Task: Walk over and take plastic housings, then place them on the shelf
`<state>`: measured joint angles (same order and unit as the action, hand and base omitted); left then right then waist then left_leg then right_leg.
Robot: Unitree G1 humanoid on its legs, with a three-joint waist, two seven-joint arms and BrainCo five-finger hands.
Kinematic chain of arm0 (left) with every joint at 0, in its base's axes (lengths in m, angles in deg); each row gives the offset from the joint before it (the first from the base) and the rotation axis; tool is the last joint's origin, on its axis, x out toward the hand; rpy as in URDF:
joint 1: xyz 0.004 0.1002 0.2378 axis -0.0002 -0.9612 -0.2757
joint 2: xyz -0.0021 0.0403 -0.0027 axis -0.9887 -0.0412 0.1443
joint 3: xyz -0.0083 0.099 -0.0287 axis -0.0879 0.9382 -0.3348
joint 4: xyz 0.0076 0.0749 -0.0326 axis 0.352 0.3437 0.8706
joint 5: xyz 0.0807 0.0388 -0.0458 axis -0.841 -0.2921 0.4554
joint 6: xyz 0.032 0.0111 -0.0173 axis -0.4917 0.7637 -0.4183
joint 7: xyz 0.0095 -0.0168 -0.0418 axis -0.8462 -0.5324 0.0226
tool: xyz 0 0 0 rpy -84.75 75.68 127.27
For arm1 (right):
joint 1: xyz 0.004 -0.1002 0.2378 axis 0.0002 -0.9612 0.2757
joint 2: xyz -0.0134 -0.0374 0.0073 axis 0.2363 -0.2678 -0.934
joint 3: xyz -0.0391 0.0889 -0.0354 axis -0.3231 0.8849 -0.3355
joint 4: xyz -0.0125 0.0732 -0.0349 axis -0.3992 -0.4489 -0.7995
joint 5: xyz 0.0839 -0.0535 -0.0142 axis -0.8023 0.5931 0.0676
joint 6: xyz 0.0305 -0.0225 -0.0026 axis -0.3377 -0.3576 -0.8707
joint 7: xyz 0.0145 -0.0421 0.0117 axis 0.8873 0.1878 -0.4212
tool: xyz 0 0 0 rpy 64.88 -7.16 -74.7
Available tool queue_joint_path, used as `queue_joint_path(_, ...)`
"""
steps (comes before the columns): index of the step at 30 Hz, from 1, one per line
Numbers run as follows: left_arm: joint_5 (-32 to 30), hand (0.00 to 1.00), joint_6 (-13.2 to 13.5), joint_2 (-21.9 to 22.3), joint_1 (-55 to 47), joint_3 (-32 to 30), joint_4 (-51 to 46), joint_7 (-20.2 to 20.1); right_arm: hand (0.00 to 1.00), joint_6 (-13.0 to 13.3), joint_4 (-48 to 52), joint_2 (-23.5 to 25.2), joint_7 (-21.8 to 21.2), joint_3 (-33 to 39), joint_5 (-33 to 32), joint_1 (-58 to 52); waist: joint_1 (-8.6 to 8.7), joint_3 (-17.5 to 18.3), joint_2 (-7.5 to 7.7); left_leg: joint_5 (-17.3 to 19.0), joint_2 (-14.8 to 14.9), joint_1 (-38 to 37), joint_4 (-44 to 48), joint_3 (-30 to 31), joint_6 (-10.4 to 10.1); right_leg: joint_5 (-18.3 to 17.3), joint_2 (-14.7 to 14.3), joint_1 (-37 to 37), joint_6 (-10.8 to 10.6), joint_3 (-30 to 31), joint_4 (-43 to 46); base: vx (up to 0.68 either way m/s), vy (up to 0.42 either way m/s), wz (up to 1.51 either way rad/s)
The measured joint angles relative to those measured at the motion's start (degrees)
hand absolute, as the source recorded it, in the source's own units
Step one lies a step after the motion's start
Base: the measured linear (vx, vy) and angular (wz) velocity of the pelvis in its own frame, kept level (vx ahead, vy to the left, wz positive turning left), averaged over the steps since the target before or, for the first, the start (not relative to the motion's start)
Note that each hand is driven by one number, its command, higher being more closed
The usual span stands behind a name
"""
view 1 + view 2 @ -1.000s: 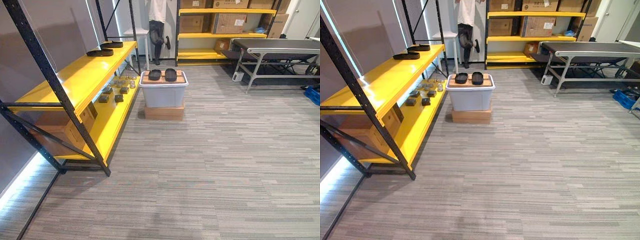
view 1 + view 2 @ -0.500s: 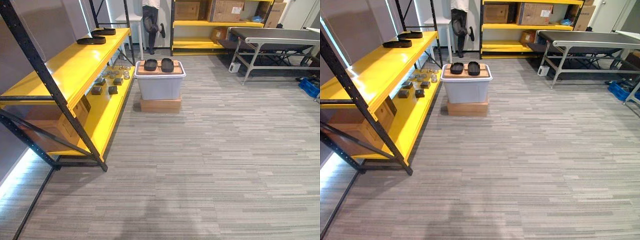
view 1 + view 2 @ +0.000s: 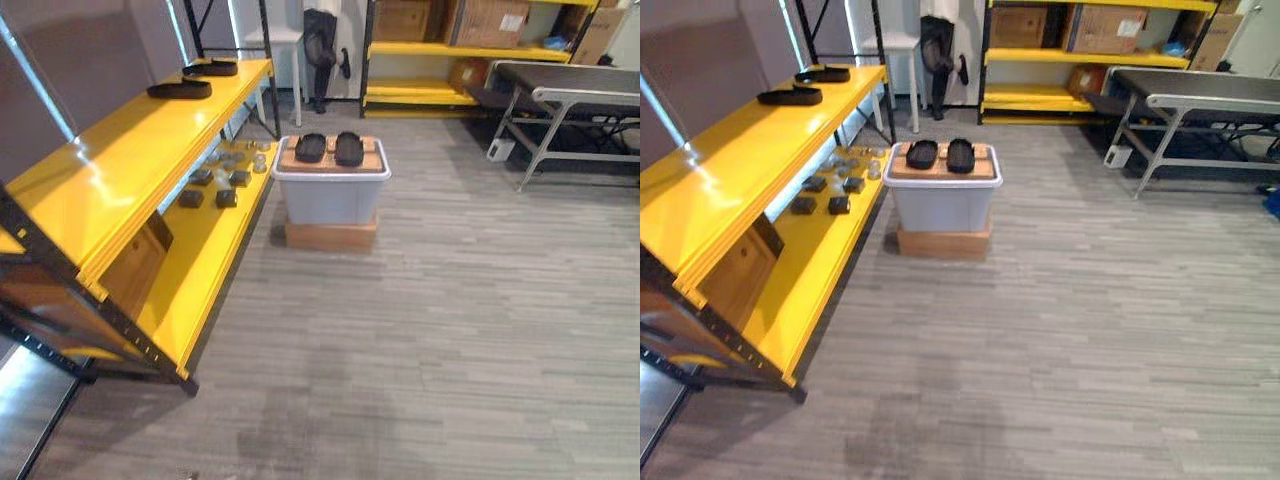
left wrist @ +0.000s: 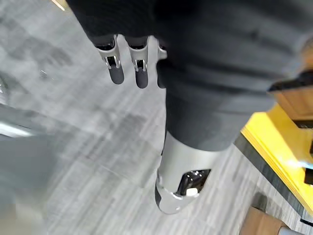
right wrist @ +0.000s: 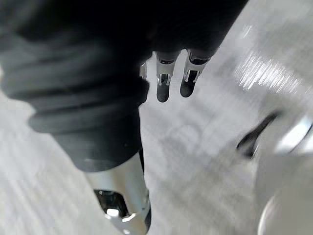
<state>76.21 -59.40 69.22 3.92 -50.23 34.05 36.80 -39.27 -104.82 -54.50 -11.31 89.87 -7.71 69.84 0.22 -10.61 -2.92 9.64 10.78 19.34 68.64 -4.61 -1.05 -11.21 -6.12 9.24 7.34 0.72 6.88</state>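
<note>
Left eye view and right eye view look down across a grey striped carpet [image 3: 480, 330] toward a long yellow shelf rack [image 3: 110, 170] with black posts on the robot's left. A second yellow rack [image 3: 450, 48] of cardboard cartons [image 3: 490, 18] stands along the far wall, and a metal-legged table [image 3: 570, 80] stands at the far right. Ahead on the floor, an open grey bin [image 3: 330, 198] stands on a flat brown box [image 3: 330, 235]. Brown cardboard boxes fill the bin, and two black plastic housings [image 3: 310, 148] lie side by side on those boxes. Two more black housings [image 3: 180, 90] rest on the long rack's top level toward its far end, one behind the other. Small dark blocks [image 3: 190, 198] sit on the lower level, with a brown carton [image 3: 130, 270] nearer. A person's legs [image 3: 320, 50] show at the far end beside a white stool [image 3: 275, 35]. In the left wrist view the left hand [image 4: 116, 73] hangs over the carpet near the rack's yellow edge, fingers straight and holding nothing. In the right wrist view the right hand [image 5: 163, 90] likewise hangs with straight, empty fingers above the carpet. Both hands are well apart from the housings on the bin. White labels on the cartons are too small to read, the long rack's near end is cut off, and the pale shapes past the right hand cannot be identified.
</note>
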Motion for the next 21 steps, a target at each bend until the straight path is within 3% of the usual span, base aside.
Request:
queue_joint_path(1, 0.79, 0.00, -0.53, 0.93, -2.00, 0.04, 0.61, -0.11, 0.00, -0.29, -0.02, 0.22, 0.13, 0.31, 0.08, 0.83, -1.47, 0.04, 0.69, 3.29, -2.12, 3.45, -10.83, -0.76, -0.62, -2.18, 2.13, 3.06, -0.95, 2.87, -0.92, 0.66, 0.177, -1.10)
queue_joint_path(3, 1.13, 0.00, -0.78, 1.80, -4.31, 0.43, 1.01, -0.21, 0.00, -0.28, 0.31, 0.19, 0.14, 1.39, 0.11, 1.29, -2.88, 0.36, 1.85, 3.42, -4.74, 4.68, -26.10, -1.97, -1.43, -4.85, 5.46, 6.01, -2.25, 5.24, -1.93, 0.63, 0.211, -0.85)
queue_joint_path(4, 1.18, 0.00, -0.82, 2.09, -5.82, 1.13, 1.38, -0.25, 0.00, -0.19, 0.39, -0.06, 0.14, 3.26, 0.18, 1.42, -3.70, 0.95, 2.22, 1.84, -6.09, 5.81, -37.80, -2.07, -1.52, -7.47, 7.55, 8.03, -3.58, 6.35, -2.51, 0.51, 0.195, -0.55)
queue_joint_path(5, 1.24, 0.00, -0.89, 1.99, -6.33, 1.15, 1.67, -0.28, 0.00, -0.19, 0.21, -0.01, 0.21, 4.00, 0.24, 1.17, -4.32, 1.42, 3.06, -1.87, -6.62, 6.15, -37.45, -3.57, -0.81, -8.71, 9.07, 8.85, -4.17, 6.74, -2.63, 0.84, 0.266, -0.39)
queue_joint_path(6, 1.43, 0.00, -0.89, 1.56, -6.91, 0.68, 3.04, 0.17, 0.00, -0.19, -1.32, 0.53, 0.40, 6.60, 0.40, 0.60, -3.91, 4.36, 4.95, 0.49, -9.15, 6.38, -35.92, -4.83, 4.75, -8.16, 11.29, 7.63, -5.39, 7.26, 1.23, 0.75, 0.223, -0.09)
queue_joint_path(7, 1.74, 0.00, -0.80, 1.42, -6.64, 0.18, 3.21, 0.20, 0.00, -0.21, -2.30, 0.54, 0.27, 8.04, 0.50, 0.63, -3.84, 5.11, 5.19, 1.04, -9.77, 6.29, -35.82, -4.69, 6.20, -7.34, 11.43, 6.01, -6.78, 7.43, 4.74, 0.94, 0.280, 0.17)
queue_joint_path(8, 2.56, 0.00, -0.49, 0.76, -5.61, -0.59, 4.08, 0.21, 0.00, -0.25, -4.45, 0.72, 0.20, 11.88, 1.20, 0.90, -3.92, 5.35, 5.80, 1.84, -11.05, 3.58, -36.52, -4.76, 8.46, -4.35, 11.51, 3.88, -9.81, 8.14, 13.31, 0.80, 0.246, 0.27)
queue_joint_path(9, 3.43, 0.00, -0.50, -0.22, -5.33, -0.73, 4.68, 0.24, 0.00, -0.28, -6.13, 1.13, 0.26, 15.22, 2.25, 0.85, -3.75, 5.24, 7.08, 2.10, -12.59, -1.30, -38.63, -4.53, 9.81, 2.01, 11.58, 1.58, -16.80, 8.32, 23.57, 0.80, 0.230, 0.22)
queue_joint_path(10, 3.45, 0.00, -0.54, -0.54, -5.23, -0.70, 4.76, 0.24, 0.00, -0.29, -6.64, 1.28, 0.29, 15.99, 2.56, 0.55, -3.71, 5.13, 7.32, 2.43, -13.07, -4.41, -40.26, -4.19, 10.33, 7.17, 11.36, -0.17, -22.26, 8.53, 29.22, 0.63, 0.150, 0.15)
queue_joint_path(11, 3.45, 0.00, -0.55, -0.62, -4.58, -0.44, 4.62, 0.25, 0.00, -0.21, -6.63, 1.62, 0.23, 15.34, 2.85, -0.32, -3.66, 4.93, 7.13, 2.78, -13.48, -8.89, -42.47, -3.28, 10.88, 12.97, 10.50, -3.88, -23.07, 8.98, 39.21, 0.59, 0.108, 0.07)
queue_joint_path(13, 3.58, 0.00, -0.63, -0.50, -3.65, -0.42, 4.44, 0.63, 0.00, -0.34, -6.00, 1.74, -0.11, 9.37, 4.42, -2.01, -1.80, 4.68, 6.45, 2.16, -13.33, -20.61, -47.38, -1.87, 12.18, 10.82, 11.04, -14.87, -21.37, 3.20, 60.81, 0.75, 0.053, 0.16)
queue_joint_path(14, 3.89, 0.00, -0.64, -0.38, -3.13, -0.44, 4.38, 0.63, 0.00, -0.41, -5.54, 1.88, -0.30, 8.48, 4.62, -2.64, -1.32, 4.76, 6.06, 2.17, -12.89, -23.74, -49.00, -1.61, 12.17, 9.26, 11.41, -17.37, -19.02, 1.37, 62.40, 0.78, -0.030, 0.23)
queue_joint_path(15, 4.84, 0.00, -0.62, -0.29, -1.77, -0.77, 4.35, 0.55, 0.00, -0.57, -4.50, 2.26, -0.43, 7.69, 4.70, -3.76, -0.86, 5.06, 5.34, 2.24, -11.96, -28.76, -52.84, -1.00, 12.07, 4.66, 12.09, -22.99, -14.29, -1.97, 61.65, 0.80, -0.093, 0.34)
queue_joint_path(16, 5.69, 0.00, -0.50, -0.04, 0.38, -1.45, 4.29, 0.55, 0.00, -0.57, -4.17, 2.39, -0.44, 7.88, 4.69, -4.55, -0.14, 5.18, 4.88, 3.03, -10.85, -32.61, -56.07, 0.53, 11.24, 1.14, 12.25, -28.92, -13.40, -4.65, 56.03, 0.68, -0.121, 0.45)
queue_joint_path(17, 5.72, 0.00, -0.44, 0.07, 1.55, -1.61, 4.23, 0.58, 0.00, -0.62, -4.17, 2.45, -0.41, 8.14, 4.68, -4.69, 0.48, 5.07, 4.79, 3.66, -10.23, -34.10, -57.35, 1.57, 10.86, 0.68, 11.98, -31.23, -13.99, -5.24, 51.95, 0.73, -0.206, 0.75)
queue_joint_path(18, 5.87, 0.00, -0.42, 0.07, 3.16, -2.77, 4.15, 0.60, 0.00, -0.82, -4.17, 2.52, -0.39, 9.20, 4.68, -5.10, 1.79, 4.95, 4.51, 4.93, -8.54, -36.89, -58.92, 3.26, 9.77, 0.76, 10.94, -34.45, -14.21, -5.79, 41.33, 0.76, -0.269, 0.75)
queue_joint_path(19, 5.89, 0.00, -0.34, 0.63, 3.45, -3.79, 3.59, 0.62, 0.00, -0.84, -4.15, 2.47, -0.17, 9.63, 4.62, -6.04, 2.17, 4.91, 4.56, 5.20, -7.63, -40.01, -59.28, 3.74, 9.24, 2.87, 10.15, -34.59, -12.68, -6.09, 27.31, 0.78, -0.295, 0.64)
queue_joint_path(20, 5.88, 0.00, -0.30, 0.69, 3.37, -4.42, 3.52, 0.66, 0.00, -0.84, -4.04, 2.42, -0.14, 9.63, 4.55, -6.72, 2.15, 5.04, 4.80, 5.26, -7.58, -41.50, -58.99, 3.92, 9.13, 4.74, 10.01, -34.02, -12.59, -6.05, 20.22, 0.85, -0.355, 0.53)
queue_joint_path(21, 5.76, 0.00, -0.32, 1.99, 2.86, -6.13, 3.35, 0.83, 0.00, -0.92, -4.04, 1.92, 0.07, 9.71, 4.30, -7.79, 2.77, 5.31, 3.91, 5.94, -6.37, -43.49, -56.94, 5.44, 7.86, 13.72, 9.48, -32.69, -7.28, -6.77, 17.16, 0.87, -0.351, 0.33)
